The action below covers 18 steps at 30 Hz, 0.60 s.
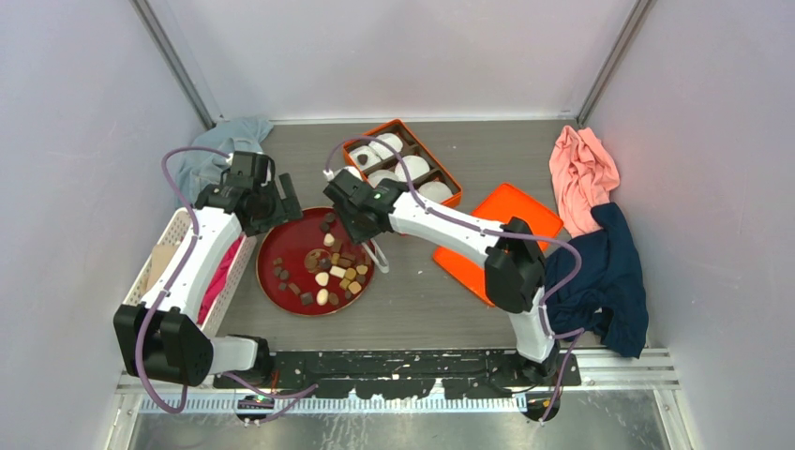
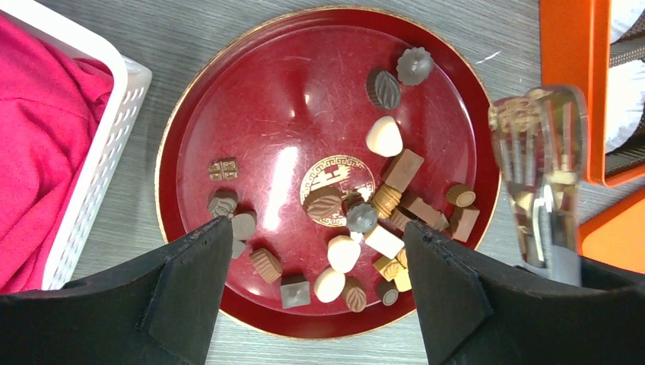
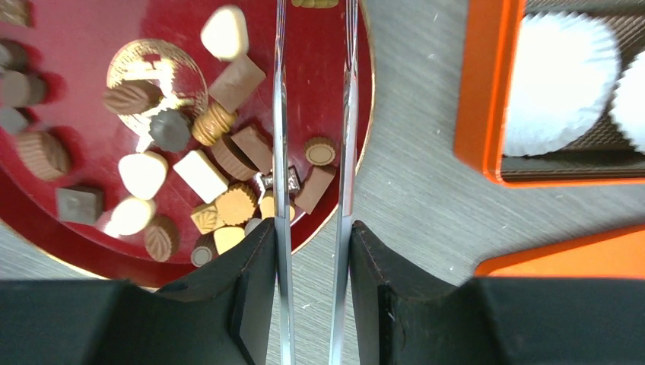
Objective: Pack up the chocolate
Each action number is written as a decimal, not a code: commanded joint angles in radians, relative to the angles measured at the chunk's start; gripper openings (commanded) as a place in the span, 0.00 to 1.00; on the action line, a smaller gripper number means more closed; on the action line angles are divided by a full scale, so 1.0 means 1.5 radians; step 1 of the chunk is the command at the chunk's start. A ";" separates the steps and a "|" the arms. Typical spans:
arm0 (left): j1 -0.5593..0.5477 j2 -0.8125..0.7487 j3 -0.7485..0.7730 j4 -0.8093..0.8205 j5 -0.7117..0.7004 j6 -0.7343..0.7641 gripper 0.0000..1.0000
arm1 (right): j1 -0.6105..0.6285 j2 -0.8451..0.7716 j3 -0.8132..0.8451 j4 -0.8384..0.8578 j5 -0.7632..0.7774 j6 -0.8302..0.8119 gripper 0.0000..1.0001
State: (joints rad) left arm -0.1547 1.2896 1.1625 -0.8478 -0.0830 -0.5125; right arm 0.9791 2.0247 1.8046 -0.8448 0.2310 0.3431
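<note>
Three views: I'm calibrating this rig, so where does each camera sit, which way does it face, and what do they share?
Top external: above and behind the arms, looking down on the table; both arms, left tool and right tool show.
Left wrist: on the left arm, looking down at the red plate of chocolate; its open tool's fingers frame the bottom.
Right wrist: on the right arm, looking down at the plate's edge and orange box; its tool grips clear tongs.
Shared: both wrist views show plate, chocolate and tongs.
</note>
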 commanded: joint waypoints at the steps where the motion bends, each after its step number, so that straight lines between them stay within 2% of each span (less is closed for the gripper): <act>1: 0.002 -0.023 0.002 0.028 0.024 0.001 0.83 | -0.014 -0.066 0.053 0.038 0.046 -0.027 0.27; 9: 0.003 -0.025 0.023 0.024 -0.008 0.021 0.84 | -0.079 -0.038 0.123 0.034 0.042 -0.052 0.28; 18: 0.003 -0.007 0.038 0.010 -0.023 0.024 0.84 | -0.171 0.083 0.262 0.013 0.042 -0.075 0.29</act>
State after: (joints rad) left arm -0.1547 1.2839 1.1687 -0.8474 -0.0883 -0.4892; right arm 0.7616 2.0930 2.1086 -0.8455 0.2737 0.2634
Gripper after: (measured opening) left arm 0.839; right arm 0.422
